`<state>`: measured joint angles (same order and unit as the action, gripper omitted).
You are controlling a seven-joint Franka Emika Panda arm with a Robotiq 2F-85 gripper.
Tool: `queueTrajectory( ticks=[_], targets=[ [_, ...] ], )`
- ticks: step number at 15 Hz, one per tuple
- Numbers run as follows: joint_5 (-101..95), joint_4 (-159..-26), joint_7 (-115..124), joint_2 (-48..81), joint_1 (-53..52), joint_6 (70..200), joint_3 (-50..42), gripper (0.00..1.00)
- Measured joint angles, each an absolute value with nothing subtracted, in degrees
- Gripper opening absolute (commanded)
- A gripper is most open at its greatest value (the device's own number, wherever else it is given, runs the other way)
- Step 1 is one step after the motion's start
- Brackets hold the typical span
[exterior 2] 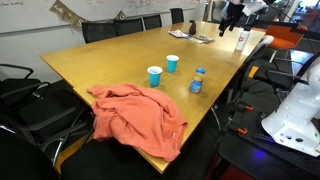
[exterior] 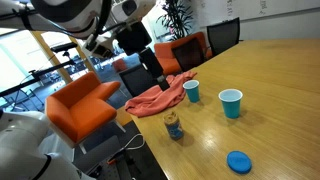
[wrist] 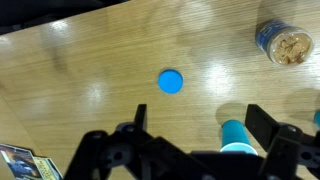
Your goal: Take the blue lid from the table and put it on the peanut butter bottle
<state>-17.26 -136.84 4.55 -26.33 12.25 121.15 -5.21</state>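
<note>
The blue lid (exterior: 238,161) lies flat on the wooden table (exterior: 280,80), apart from everything else. It is a small blue disc in the wrist view (wrist: 171,81). The peanut butter bottle (exterior: 174,126) stands open near the table edge, with tan contents showing from above (wrist: 283,43); it also shows in an exterior view (exterior 2: 197,82). My gripper (exterior: 153,72) hangs high above the table edge, open and empty (wrist: 200,122). The lid is well ahead of the fingers. I cannot make out the lid in the exterior view with the cloth in front.
Two light-blue cups (exterior: 191,91) (exterior: 231,103) stand near the bottle; one shows under the fingers (wrist: 237,135). An orange cloth (exterior: 160,97) drapes over the table edge (exterior 2: 135,115). Orange chairs (exterior: 82,105) stand beside the table. Papers (exterior 2: 190,36) lie at the far end.
</note>
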Motion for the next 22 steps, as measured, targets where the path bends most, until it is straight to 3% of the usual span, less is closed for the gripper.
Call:
queueTrajectory(
  ticks=[10,22],
  targets=[
    [-17.66,-136.84,10.32,-23.34,13.37,123.8,-6.64,1.0],
    [-13.09,-135.76,27.56,3.7,18.46,152.71,-14.34,1.0]
  ],
)
